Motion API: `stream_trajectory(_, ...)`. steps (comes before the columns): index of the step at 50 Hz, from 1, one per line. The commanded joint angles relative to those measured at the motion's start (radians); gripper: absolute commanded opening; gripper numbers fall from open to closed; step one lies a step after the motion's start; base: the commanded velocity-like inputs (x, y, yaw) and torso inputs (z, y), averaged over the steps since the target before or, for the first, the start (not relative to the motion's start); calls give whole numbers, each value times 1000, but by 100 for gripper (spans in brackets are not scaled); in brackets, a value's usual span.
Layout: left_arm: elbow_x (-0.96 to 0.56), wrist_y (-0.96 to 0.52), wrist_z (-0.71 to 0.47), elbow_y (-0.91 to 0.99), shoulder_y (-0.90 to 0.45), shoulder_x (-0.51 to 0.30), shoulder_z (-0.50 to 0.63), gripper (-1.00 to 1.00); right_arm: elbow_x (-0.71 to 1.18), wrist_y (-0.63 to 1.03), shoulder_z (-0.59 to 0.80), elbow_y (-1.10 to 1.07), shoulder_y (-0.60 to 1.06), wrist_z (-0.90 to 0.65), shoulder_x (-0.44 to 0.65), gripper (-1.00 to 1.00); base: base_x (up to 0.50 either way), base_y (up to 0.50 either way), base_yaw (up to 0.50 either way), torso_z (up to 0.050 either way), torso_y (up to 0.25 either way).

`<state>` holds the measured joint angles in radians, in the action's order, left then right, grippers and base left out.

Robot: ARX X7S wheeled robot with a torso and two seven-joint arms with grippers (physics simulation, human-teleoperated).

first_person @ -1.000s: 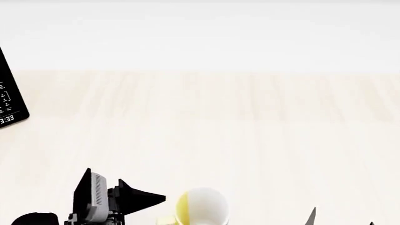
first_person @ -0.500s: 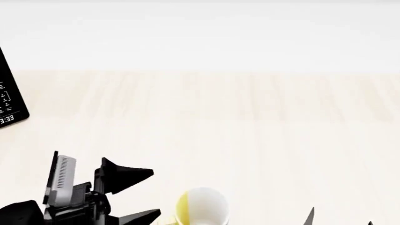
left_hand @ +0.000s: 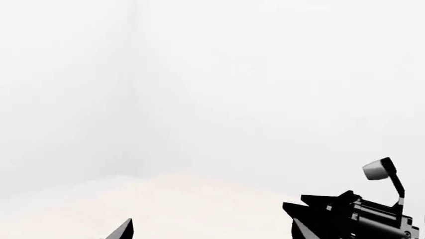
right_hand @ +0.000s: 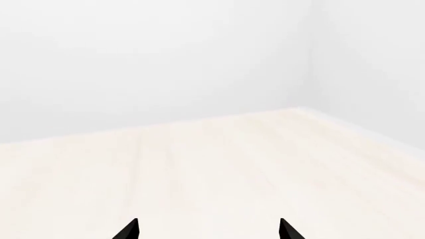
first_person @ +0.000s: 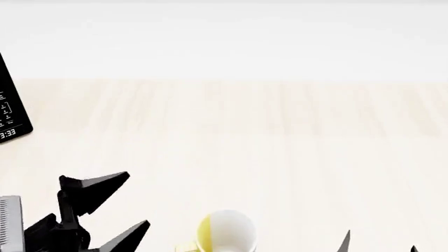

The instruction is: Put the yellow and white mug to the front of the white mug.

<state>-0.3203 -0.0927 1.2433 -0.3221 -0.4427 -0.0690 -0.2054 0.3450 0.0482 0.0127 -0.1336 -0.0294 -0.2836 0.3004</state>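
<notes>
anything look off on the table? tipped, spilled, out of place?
Nothing stands out. The yellow and white mug sits upright at the near edge of the table, nothing spilled. The left tool is open beside it, not touching. The white mug isn't in view.

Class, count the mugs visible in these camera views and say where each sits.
1: the yellow and white mug at the head view's bottom edge; others may lie out of frame.

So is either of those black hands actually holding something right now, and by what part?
Nothing is held. The left hand is open beside the yellow and white mug, not touching it. The right hand shows only two parted tips with nothing between them.
</notes>
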Motion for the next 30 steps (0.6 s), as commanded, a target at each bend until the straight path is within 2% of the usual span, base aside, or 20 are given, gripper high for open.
stream_trajectory(1, -36, 124, -342, 363, 301, 62, -44, 100, 12, -1, -1, -58, -23, -4, 9, 100, 0, 0, 0, 0, 0)
stream_trajectory(4, -24, 221, -503, 384, 341, 63, -37, 100, 14, 0, -2, -83, -31, -9, 11, 100, 0, 0, 0, 0, 0)
stream_trajectory(9, 26, 343, -666, 406, 403, 58, -16, 100, 15, -1, -7, -124, -45, -19, 15, 100, 0, 0, 0, 0, 0)
stream_trajectory(10, -75, 298, -628, 437, 426, 45, -6, 100, 13, -5, -8, -135, -51, -21, 17, 100, 0, 0, 0, 0, 0)
stream_trajectory(11, 15, 369, -706, 417, 429, 60, -14, 100, 12, -8, -8, -142, -54, -20, 18, 100, 0, 0, 0, 0, 0)
stream_trajectory(12, -40, 346, -682, 432, 443, 48, 1, 100, 13, -8, -9, -150, -57, -21, 20, 100, 0, 0, 0, 0, 0)
stream_trajectory(13, -1, 396, -729, 428, 453, 60, -1, 100, 10, -14, -9, -162, -62, -22, 21, 100, 0, 0, 0, 0, 0)
stream_trajectory(14, -60, 390, -716, 445, 466, 53, 7, 100, 10, -14, -10, -170, -66, -23, 23, 100, 0, 0, 0, 0, 0)
stream_trajectory(15, 33, 461, -799, 427, 468, 63, 5, 100, 7, -15, -13, -178, -70, -27, 25, 100, 0, 0, 0, 0, 0)
stream_trajectory(16, -20, 472, -791, 440, 482, 58, 20, 100, 3, -18, -15, -180, -73, -31, 25, 100, 0, 0, 0, 0, 0)
stream_trajectory(22, 55, 563, -920, 429, 512, 56, 57, 100, -19, -64, -24, -187, -92, -29, 32, 100, 0, 0, 0, 0, 0)
stream_trajectory(24, 36, 588, -957, 426, 520, 57, 67, 100, -34, -81, -22, -187, -101, -25, 37, 100, 0, 0, 0, 0, 0)
stream_trajectory(26, 76, 631, -1035, 409, 522, 58, 70, 100, -37, -87, -17, -190, -105, -18, 41, 100, 0, 0, 0, 0, 0)
stream_trajectory(30, 103, 657, -1083, 423, 541, 48, 94, 100, -68, -117, -12, -182, -110, -25, 37, 100, 0, 0, 0, 0, 0)
